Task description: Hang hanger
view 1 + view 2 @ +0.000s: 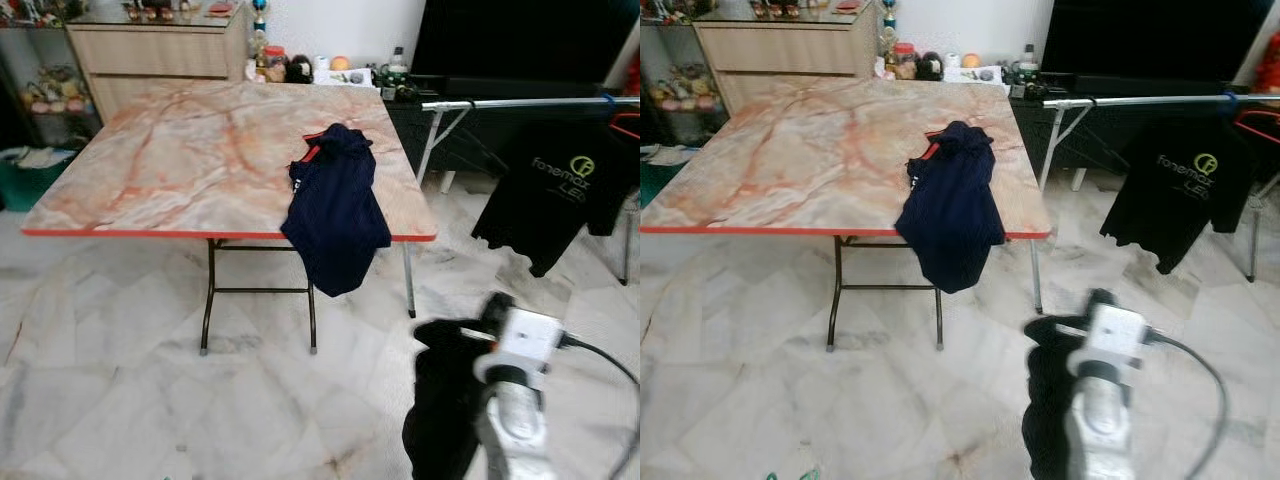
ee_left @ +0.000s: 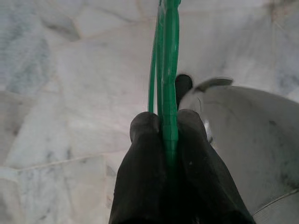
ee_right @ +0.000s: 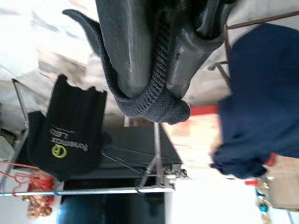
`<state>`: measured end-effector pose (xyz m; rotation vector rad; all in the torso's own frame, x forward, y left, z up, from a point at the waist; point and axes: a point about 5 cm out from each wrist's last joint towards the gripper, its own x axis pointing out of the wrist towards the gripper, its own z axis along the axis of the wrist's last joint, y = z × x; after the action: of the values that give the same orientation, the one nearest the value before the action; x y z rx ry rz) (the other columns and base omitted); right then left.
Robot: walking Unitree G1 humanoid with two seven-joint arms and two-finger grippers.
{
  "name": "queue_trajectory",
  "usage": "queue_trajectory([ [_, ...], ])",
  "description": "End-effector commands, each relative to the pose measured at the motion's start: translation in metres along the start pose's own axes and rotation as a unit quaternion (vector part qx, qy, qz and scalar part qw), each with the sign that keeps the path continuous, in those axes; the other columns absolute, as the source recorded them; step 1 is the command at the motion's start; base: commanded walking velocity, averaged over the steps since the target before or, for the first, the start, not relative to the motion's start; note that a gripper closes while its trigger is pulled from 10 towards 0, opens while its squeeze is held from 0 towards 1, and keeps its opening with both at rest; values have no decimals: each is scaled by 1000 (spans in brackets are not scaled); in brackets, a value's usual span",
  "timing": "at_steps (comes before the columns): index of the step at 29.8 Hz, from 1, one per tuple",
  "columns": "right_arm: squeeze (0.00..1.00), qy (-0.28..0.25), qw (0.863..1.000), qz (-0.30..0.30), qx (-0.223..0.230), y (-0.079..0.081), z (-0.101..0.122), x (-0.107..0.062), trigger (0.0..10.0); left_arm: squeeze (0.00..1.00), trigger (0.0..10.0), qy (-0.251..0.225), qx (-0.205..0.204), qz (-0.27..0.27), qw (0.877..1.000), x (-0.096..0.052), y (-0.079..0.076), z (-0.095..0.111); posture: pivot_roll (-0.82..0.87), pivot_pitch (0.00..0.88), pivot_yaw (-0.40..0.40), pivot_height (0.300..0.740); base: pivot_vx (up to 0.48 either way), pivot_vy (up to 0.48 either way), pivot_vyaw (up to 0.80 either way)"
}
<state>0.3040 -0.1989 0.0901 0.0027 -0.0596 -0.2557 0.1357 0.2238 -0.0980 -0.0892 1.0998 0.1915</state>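
Left gripper point(image 2: 163, 135) is clamped on a green hanger point(image 2: 166, 56), carried low over the floor. Right gripper point(image 3: 154, 88) pinches a black garment's collar point(image 3: 149, 105), keeping it ready for hanging. The rail point(image 1: 520, 102) stands at two o'clock, beyond the table point(image 1: 180, 150).

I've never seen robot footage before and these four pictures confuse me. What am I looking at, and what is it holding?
It is a two-armed robot. The two wide pictures come from its head cameras; the two close ones from cameras on its wrists. Ahead stands a marble-patterned table with a navy shirt draped over its edge. To the right, a black T-shirt hangs on a metal rail. The left hand is shut on a green hanger. The right hand pinches the ribbed collar of a dark garment, which dangles low beside the silver arm.
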Motion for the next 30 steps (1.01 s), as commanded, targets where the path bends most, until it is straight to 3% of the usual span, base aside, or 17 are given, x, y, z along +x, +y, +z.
queue_trajectory([
  [1, 0, -14, 1000, -11, -8, -9, 5, 2, 10000, 0, 10000, 9, 4, -3, 1000, 0, -3, -7, -7, 10, -21, 740, 0, 0, 0],
  [18, 0, -28, 999, 3, -19, -7, 9, 4, 10000, 0, 10000, -12, -17, -18, 1000, 0, -1, 1, -1, 34, -22, 740, 0, 0, 0],
  [27, 0, -39, 999, 12, -29, -4, 13, 5, 10000, 0, 10000, -6, -5, -21, 1000, 0, -6, 1, -2, 40, -22, 740, 333, 0, 680],
  [30, 0, -37, 999, 11, -28, -4, 12, 5, 10000, 0, 10000, -6, -5, -23, 1000, 1, -7, 1, 1, 43, -23, 740, 320, 0, 0],
])
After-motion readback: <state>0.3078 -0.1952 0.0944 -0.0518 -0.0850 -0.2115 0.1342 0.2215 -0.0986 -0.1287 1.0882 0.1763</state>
